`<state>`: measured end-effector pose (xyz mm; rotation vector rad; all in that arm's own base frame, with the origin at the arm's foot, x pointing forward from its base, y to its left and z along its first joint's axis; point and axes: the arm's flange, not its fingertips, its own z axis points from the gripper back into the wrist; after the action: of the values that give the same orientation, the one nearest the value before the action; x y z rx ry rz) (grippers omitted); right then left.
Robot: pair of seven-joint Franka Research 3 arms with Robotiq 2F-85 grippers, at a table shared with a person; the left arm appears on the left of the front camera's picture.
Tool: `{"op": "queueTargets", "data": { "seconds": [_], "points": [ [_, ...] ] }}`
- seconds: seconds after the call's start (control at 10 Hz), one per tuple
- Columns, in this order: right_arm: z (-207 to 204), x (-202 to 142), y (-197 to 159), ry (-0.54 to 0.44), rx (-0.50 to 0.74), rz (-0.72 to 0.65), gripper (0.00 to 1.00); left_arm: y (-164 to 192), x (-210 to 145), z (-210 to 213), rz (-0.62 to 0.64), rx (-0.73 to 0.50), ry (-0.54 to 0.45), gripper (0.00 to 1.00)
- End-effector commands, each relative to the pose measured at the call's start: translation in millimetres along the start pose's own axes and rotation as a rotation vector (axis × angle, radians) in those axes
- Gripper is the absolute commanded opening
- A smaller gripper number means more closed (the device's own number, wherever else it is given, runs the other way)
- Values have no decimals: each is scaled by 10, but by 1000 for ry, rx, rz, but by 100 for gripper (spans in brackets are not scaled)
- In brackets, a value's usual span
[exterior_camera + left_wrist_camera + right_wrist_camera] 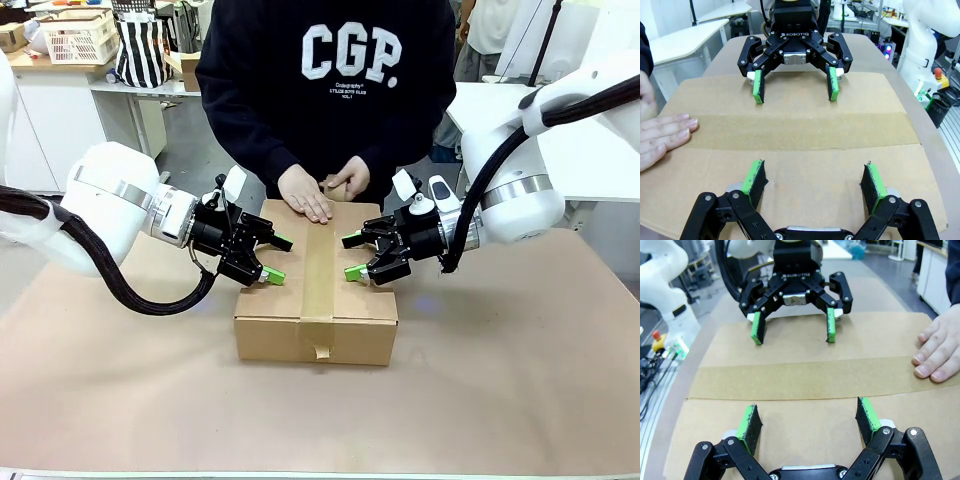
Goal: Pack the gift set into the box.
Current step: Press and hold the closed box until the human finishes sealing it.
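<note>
In the front view, the box [316,290] is sitting in the middle of the frame on the brown paper-covered table [520,380], its flaps folded shut and a strip of tape [319,270] running down the centre seam. The gift set is presumably inside, since the closed flaps are hiding whatever the box is holding. The left gripper [270,258] is reaching in from the left of the frame and the right gripper [352,257] from the right, both with fingers spread and empty, each hovering over or resting on its own flap, apparently to keep the flaps down. At the far edge of the box, the person's hand [305,192] is lying flat on the lid, probably steadying it, with the other hand [349,180] just behind.

In the left wrist view, the left gripper [812,182] is rising from the bottom edge, jaws wide apart above the near flap. The right gripper [794,86] is facing it at the top of the frame, equally spread, across the tape. The person's hand [662,137] is pressing on the tape at the left edge.

In the right wrist view, the right gripper [807,421] is standing spread at the bottom, the left gripper [792,326] is mirroring it at the top, and the person's hand [940,352] is resting at the right edge on the lid.
</note>
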<state>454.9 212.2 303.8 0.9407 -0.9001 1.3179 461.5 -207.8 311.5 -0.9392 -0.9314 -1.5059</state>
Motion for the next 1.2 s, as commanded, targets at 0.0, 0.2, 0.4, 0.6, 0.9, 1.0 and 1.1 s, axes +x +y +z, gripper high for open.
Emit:
{"op": "queueTargets", "data": {
  "seconds": [0.0, 0.2, 0.4, 0.6, 0.9, 1.0, 1.1],
  "points": [
    [-6, -18, 7, 5, -1, -1, 100, -10, -9, -8, 4, 2, 0, 100],
    [-6, -18, 7, 5, -1, -1, 100, -10, -9, -8, 4, 2, 0, 100],
    [-6, -18, 7, 5, -1, -1, 100, -10, -9, -8, 4, 2, 0, 100],
    [-6, -18, 7, 5, -1, -1, 100, -10, -9, -8, 4, 2, 0, 100],
    [-6, -18, 7, 5, -1, -1, 100, -10, -9, -8, 4, 2, 0, 100],
    [-6, -18, 7, 5, -1, -1, 100, -10, -9, -8, 4, 2, 0, 100],
    [-6, -18, 7, 5, -1, -1, 100, -10, -9, -8, 4, 2, 0, 100]
  ]
}}
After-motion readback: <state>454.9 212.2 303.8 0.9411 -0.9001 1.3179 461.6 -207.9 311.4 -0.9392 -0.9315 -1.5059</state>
